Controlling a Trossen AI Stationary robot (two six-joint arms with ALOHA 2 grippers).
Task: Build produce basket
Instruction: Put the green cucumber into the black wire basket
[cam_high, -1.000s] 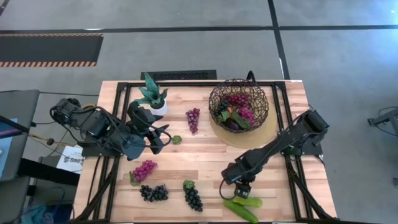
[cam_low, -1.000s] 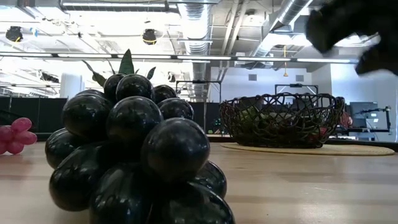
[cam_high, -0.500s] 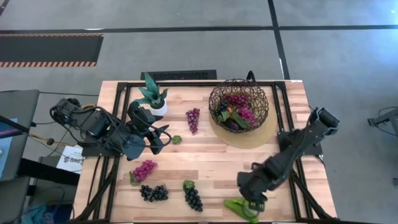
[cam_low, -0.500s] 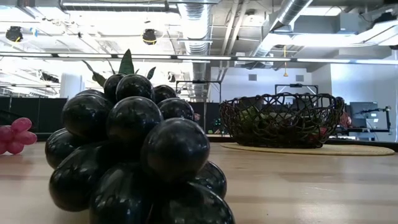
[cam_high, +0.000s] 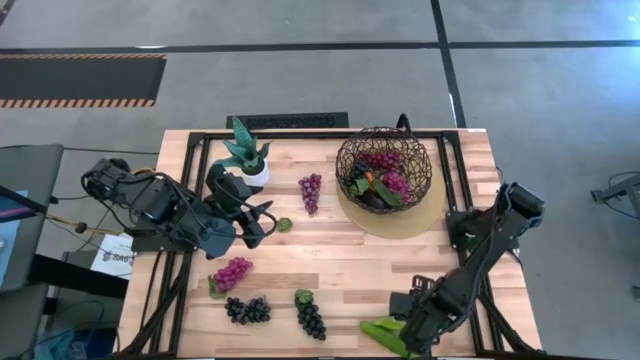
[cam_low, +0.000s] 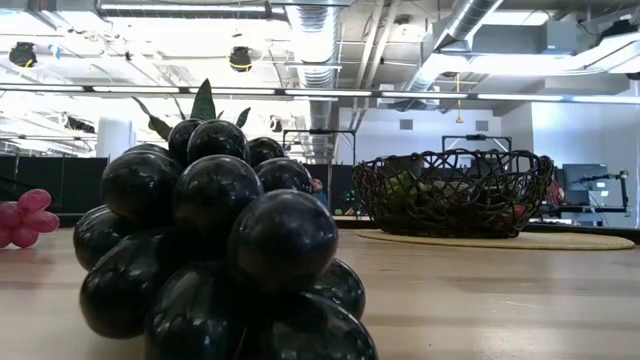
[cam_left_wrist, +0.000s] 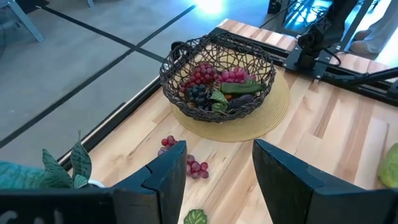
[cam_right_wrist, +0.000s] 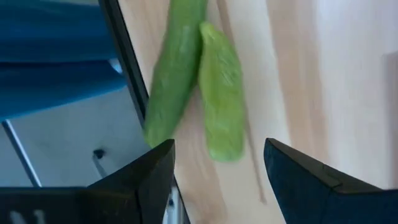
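The basket stands on a flat tan disc at the far right and holds grapes and other produce; it also shows in the left wrist view and the low view. Two green cucumbers lie side by side at the table's near edge. My right gripper hangs open just above them, touching nothing. My left gripper waits open at mid-left, raised and pointing at the basket. Loose on the table lie purple grapes, magenta grapes and two black bunches.
A small potted plant stands at the far left, behind my left gripper. A green leaf lies by that gripper's tips. The black frame rail runs along the near edge beside the cucumbers. In the low view, a black bunch fills the foreground.
My right gripper has swung toward the table's near right corner, rising a little and rolling about its wrist, and now stands over the cucumbers. It has left the low view. Its fingers stay open. The cucumbers have not visibly moved.
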